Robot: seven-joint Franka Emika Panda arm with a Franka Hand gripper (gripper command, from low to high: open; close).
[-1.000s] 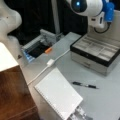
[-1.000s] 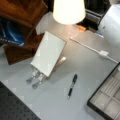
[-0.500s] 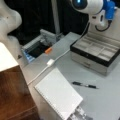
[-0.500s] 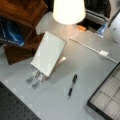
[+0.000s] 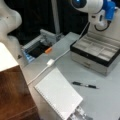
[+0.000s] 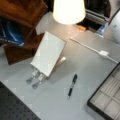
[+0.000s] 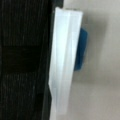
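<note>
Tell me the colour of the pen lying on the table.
Black; the pen shows best in a front view.

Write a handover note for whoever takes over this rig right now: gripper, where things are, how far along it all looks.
Gripper: raised at a front view's top right, above the back edge of the open tray box, touching nothing.
Tray box: lid up, compartments look empty.
Pen: flat on the table, apart from the box, between it and the white notepad.
Notepad: tilted on a clip stand in a front view.
White cable: runs across the table behind the notepad.
Done: nothing in the box. Left: the pen is untouched.
</note>
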